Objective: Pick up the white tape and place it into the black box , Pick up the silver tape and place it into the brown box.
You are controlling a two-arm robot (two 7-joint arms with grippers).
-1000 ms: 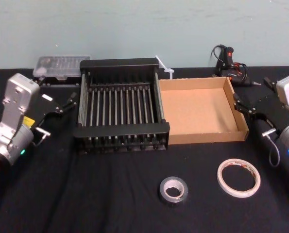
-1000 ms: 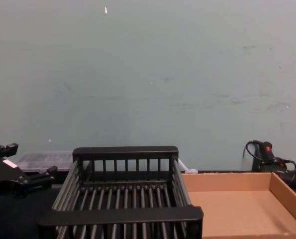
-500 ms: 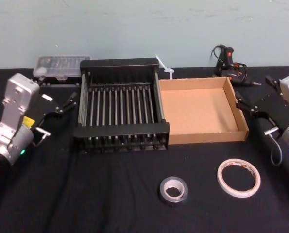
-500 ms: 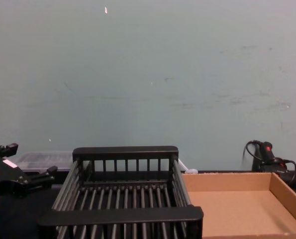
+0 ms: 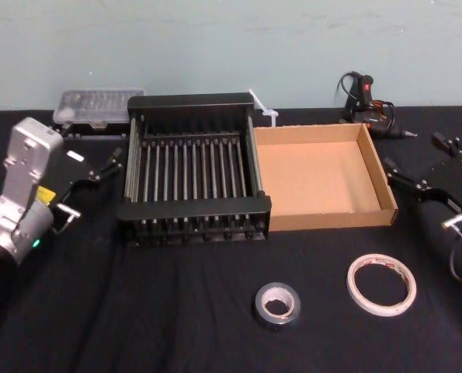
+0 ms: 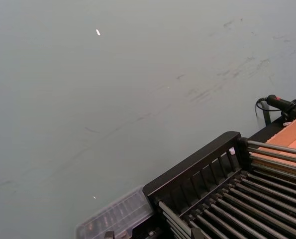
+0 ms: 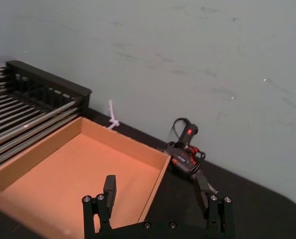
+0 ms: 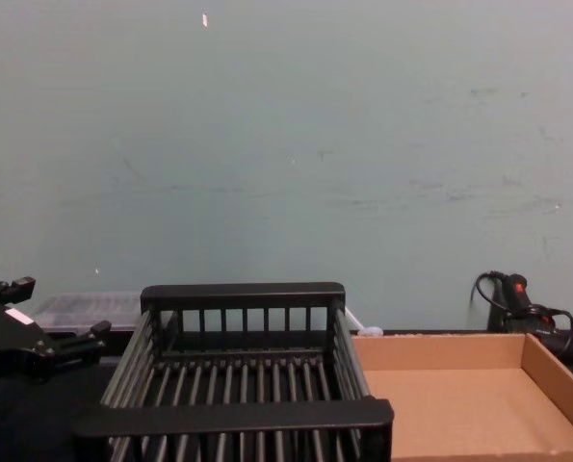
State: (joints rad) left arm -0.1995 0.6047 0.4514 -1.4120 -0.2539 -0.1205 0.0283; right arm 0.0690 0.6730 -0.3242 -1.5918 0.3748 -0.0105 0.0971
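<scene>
At 6 o'clock from the shallow brown cardboard box (image 5: 331,220), a whitish translucent tape roll (image 5: 381,284) is seen flat on the desk (image 5: 176,311), a dark grey-silver tape roll (image 5: 277,305) at its 9 o'clock. Wide, empty jaws are shown by the right gripper (image 5: 411,151) at that box's 3 o'clock and the left gripper (image 5: 110,163) at the desk's 9 o'clock.
</scene>
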